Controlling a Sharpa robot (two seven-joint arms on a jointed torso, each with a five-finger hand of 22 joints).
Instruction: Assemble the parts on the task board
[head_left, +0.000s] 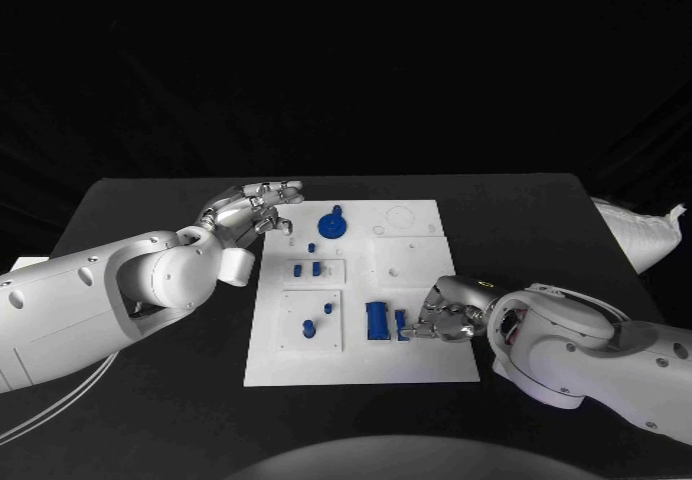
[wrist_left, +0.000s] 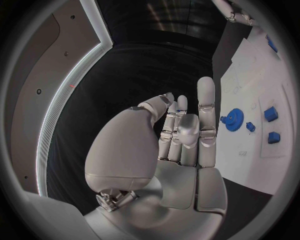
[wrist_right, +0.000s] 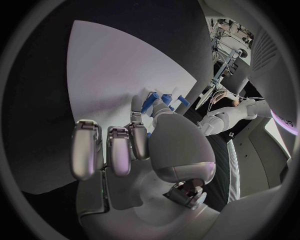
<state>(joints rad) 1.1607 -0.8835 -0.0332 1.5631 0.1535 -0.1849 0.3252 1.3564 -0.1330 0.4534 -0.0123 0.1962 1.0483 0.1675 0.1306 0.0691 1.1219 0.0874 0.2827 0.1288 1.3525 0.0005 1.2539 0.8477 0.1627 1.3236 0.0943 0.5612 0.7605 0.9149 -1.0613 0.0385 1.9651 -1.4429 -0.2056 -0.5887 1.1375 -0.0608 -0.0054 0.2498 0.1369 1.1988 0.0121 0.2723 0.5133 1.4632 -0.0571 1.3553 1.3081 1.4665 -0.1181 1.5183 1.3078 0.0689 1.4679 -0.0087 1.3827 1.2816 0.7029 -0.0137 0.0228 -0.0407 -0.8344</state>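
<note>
The matte black table fills the middle of the head view, with nothing but dark backdrop behind it. Dead centre sits the flat white rectangular task board, marked off into shallow square recesses.

The left hand hovers at the board's upper-left corner, fingers loosely apart and mostly straight, holding nothing. The left wrist view shows the same hand with its fingers upright and the thumb folded toward them, nothing between.

The right hand hovers well above the board's lower right part, fingers curled in above a small blue part next to a taller blue block. In the right wrist view its fingertips line up with the blue pieces, but whether it's actually pinching one can't be made out.

As for the recesses: a round blue gear lies near the board's top, two little blue pegs sit in the middle-left square, and two more small blue bits in the lower-left one.
</note>
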